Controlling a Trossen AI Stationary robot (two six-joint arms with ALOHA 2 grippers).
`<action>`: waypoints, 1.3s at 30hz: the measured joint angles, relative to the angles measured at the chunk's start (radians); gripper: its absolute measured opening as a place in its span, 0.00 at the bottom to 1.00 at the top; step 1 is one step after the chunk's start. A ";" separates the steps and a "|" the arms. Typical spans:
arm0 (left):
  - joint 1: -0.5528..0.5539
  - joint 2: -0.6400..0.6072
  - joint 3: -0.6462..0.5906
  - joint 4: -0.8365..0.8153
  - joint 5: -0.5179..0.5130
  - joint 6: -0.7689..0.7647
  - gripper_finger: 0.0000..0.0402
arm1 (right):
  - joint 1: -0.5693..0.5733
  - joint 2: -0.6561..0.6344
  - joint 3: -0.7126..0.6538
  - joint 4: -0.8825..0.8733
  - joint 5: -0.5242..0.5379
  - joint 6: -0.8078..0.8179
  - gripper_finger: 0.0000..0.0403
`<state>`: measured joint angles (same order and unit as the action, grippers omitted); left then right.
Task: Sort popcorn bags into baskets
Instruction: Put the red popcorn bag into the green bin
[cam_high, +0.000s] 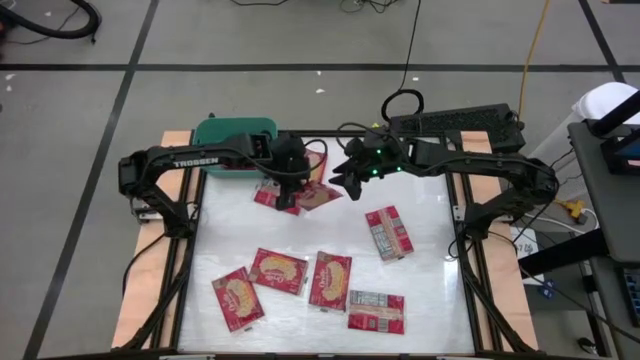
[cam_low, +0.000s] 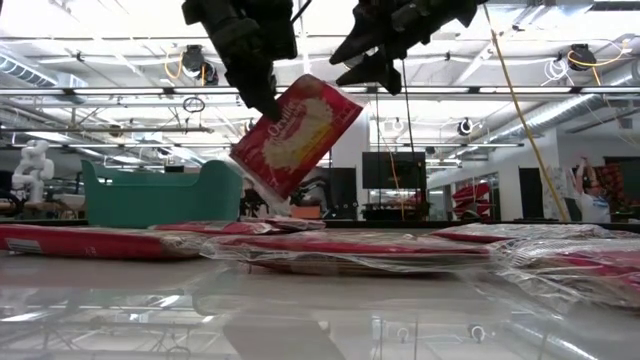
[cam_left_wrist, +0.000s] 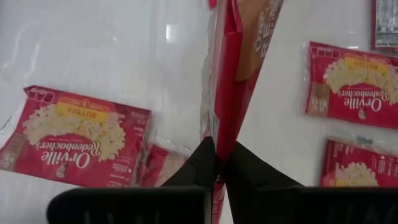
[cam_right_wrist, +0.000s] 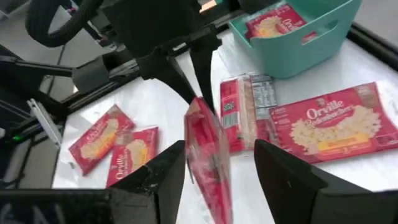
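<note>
Flat red plastic-wrapped popcorn packets (cam_low: 330, 250) lie nearest the low cam, spread on the glossy white table (cam_high: 430, 290). Left claw (cam_low: 262, 100) is clenched on one red popcorn packet (cam_low: 295, 135), pinched at its top edge, hanging tilted above the table, near the teal-green plastic bin (cam_low: 160, 195). Right claw (cam_low: 375, 65) is released, just beside it, holding nothing. Judgement: packet looks light, thin, semi-stiff w/ slick film; edge pinch can slip or swing, so grip deep across the short edge.
</note>
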<state>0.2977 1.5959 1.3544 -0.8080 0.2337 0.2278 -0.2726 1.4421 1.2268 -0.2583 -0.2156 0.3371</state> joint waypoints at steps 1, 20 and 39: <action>0.000 0.000 0.000 -0.006 0.000 0.003 0.04 | 0.000 0.001 0.001 0.000 0.012 -0.011 0.46; 0.000 0.000 0.000 -0.007 0.000 -0.005 0.05 | 0.011 0.145 0.001 0.132 -0.098 -0.036 0.59; 0.004 0.002 0.000 -0.005 -0.027 -0.091 0.12 | 0.013 0.230 0.001 0.127 -0.077 -0.090 0.04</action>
<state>0.3016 1.5974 1.3548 -0.8127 0.2066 0.1364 -0.2594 1.6726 1.2274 -0.1314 -0.2924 0.2466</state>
